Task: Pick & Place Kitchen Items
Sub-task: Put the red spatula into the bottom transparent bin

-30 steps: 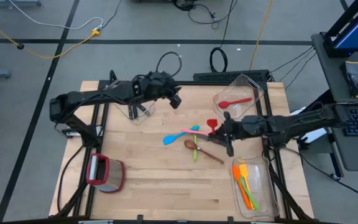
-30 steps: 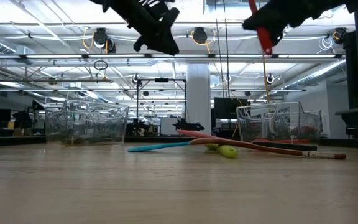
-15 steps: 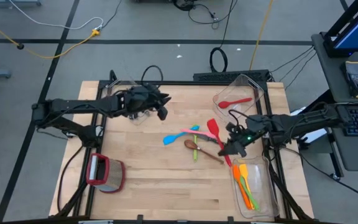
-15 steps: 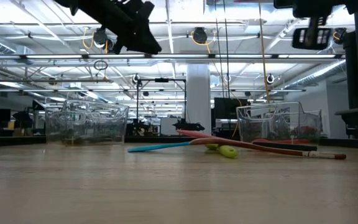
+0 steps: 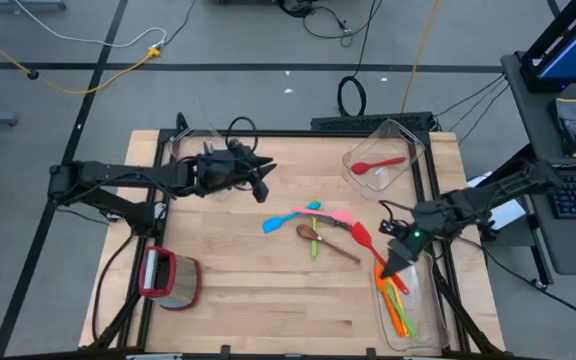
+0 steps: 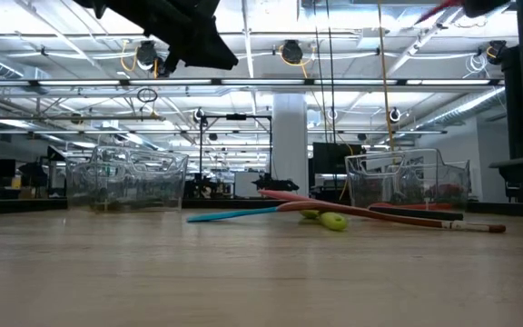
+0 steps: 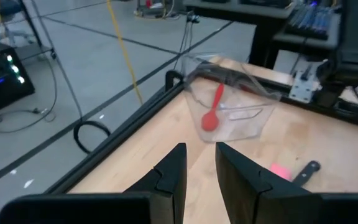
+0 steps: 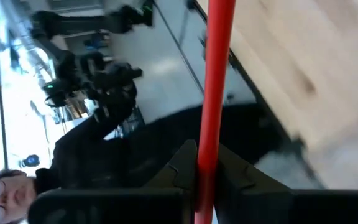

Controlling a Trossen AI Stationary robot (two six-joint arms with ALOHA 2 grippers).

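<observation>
My right gripper (image 5: 396,262) is shut on a red spatula (image 5: 361,238), above the far end of the near-right clear bin (image 5: 423,330). That bin holds orange and green utensils (image 5: 396,302). Blue (image 5: 275,225), pink (image 5: 318,214) and green (image 5: 315,240) utensils, a wooden spoon (image 5: 330,245) and a black-handled knife lie flat in a heap at the table's middle. My left gripper (image 5: 264,182) hovers left of the heap, empty, its fingers a narrow gap apart (image 7: 200,174). My right gripper pinches the red spatula's handle (image 8: 210,146) between its two fingers, which lie across it. The spatula is lifted clear and slanted. Its blade (image 5: 360,236) points toward the table's middle and its handle end (image 5: 401,288) is over the bin.
A clear bin (image 5: 408,140) at the far right holds a red spoon (image 5: 378,163). Another clear bin (image 5: 193,150) stands far left, under my left arm. A red-rimmed grey mesh container (image 5: 171,278) sits near left. Bare wood lies along the near edge.
My right gripper has carried the red spatula from beside the heap toward the table's near right, over the near-right bin, turning as it went. My left gripper has drawn back a little toward the table's left and near edges.
</observation>
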